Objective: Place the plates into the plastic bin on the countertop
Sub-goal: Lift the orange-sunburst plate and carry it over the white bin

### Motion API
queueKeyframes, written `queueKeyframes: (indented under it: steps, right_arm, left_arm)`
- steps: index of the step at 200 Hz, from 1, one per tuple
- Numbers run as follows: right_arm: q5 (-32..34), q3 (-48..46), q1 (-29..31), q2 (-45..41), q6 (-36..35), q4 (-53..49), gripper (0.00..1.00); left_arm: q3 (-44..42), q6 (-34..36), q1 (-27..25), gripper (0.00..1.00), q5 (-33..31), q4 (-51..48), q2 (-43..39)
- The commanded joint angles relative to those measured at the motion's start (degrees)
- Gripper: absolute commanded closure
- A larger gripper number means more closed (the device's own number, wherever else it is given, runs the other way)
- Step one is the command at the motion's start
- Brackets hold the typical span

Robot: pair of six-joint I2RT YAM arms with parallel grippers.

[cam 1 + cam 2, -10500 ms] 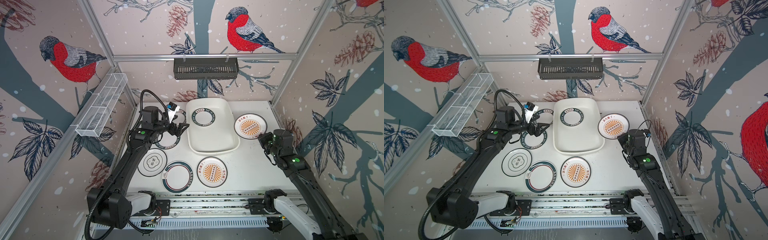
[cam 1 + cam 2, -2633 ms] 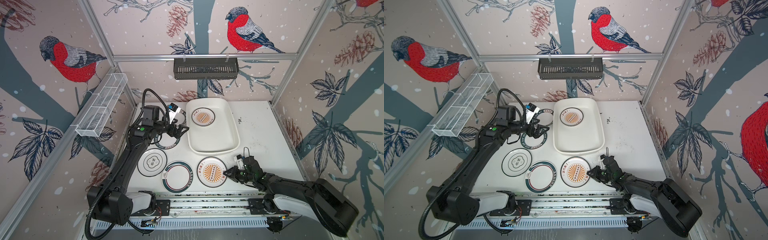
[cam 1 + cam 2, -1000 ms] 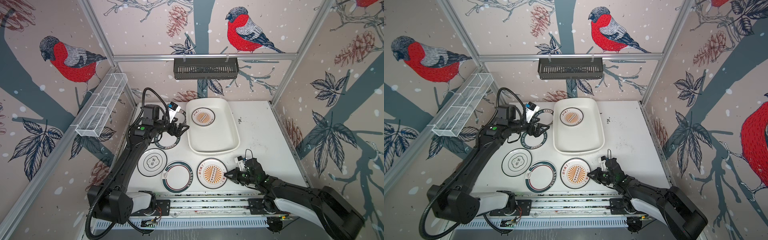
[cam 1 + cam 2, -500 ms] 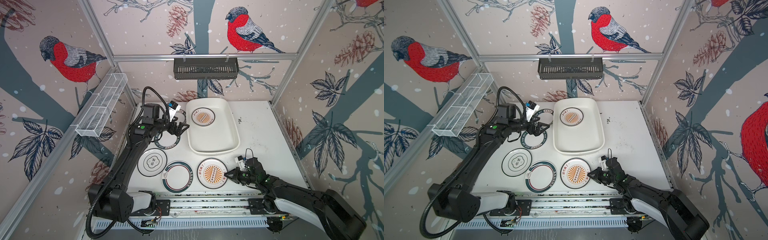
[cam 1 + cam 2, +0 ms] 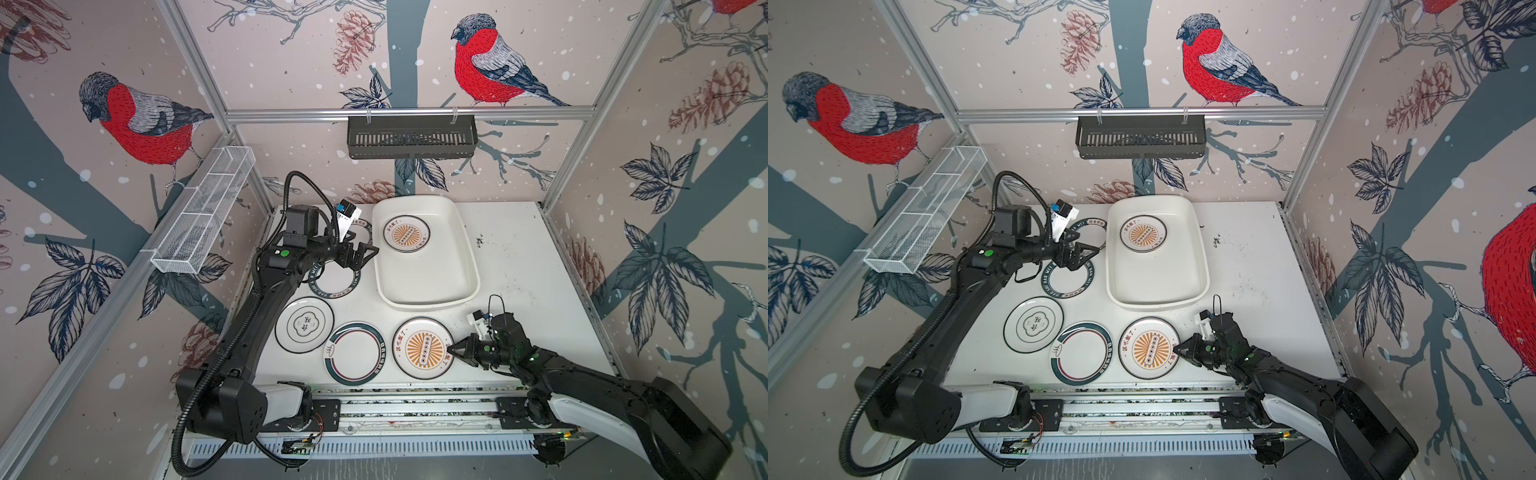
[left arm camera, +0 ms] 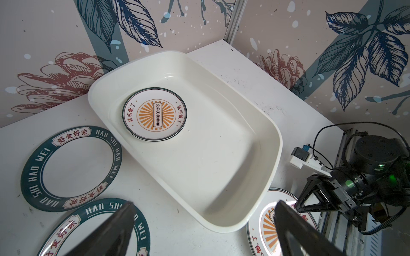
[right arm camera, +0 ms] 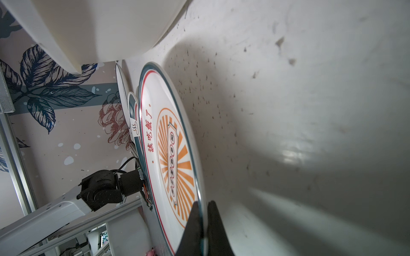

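Observation:
My right gripper (image 5: 451, 351) (image 5: 1177, 348) (image 7: 203, 202) is shut on the right rim of an orange sunburst plate (image 5: 423, 348) (image 5: 1149, 348) (image 7: 170, 144) at the front of the countertop (image 5: 511, 266). I cannot tell whether that edge is lifted. The plastic bin (image 5: 424, 276) (image 5: 1158, 276) (image 6: 199, 159) holds another sunburst plate (image 5: 406, 233) (image 6: 154, 114) at its far end. My left gripper (image 5: 365, 253) (image 5: 1088, 253) (image 6: 204, 205) hangs open, holding nothing, above a teal lettered plate (image 5: 336, 282) just left of the bin.
A quatrefoil plate (image 5: 304, 325) and a teal-rimmed plate (image 5: 354, 353) lie front left. Another lettered plate (image 5: 362, 225) is partly hidden behind the left wrist. A black slotted basket (image 5: 411, 137) hangs on the back wall and a wire-mesh tray (image 5: 203, 216) on the left wall.
Since the oldest frames the sunburst plate from the back right has gone into the bin, and my right arm has come down to the front plate. Over the last half second my right gripper and the front plate shifted slightly left.

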Motion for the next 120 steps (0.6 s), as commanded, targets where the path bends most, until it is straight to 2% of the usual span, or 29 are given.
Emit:
queueKeyframes:
  steps: [1,51,120]
  right_arm:
    - [-2.5,1.7,0.0,-0.4,-2.6,-1.8,0.99]
    - [-4.7,4.9,0.0,-1.4,-5.2,-7.4,0.99]
    - [-6.3,14.0,-0.1,-2.1,-11.9,-20.2,0.99]
  left_arm:
    - [0.7,-0.1,0.0,0.03,0.6,-0.1,0.0]
    - [1.0,-0.5,-0.1,0.03,0.5,0.0,0.0]
    - [2.4,-0.7,-0.1,0.03,0.5,-1.3,-0.1]
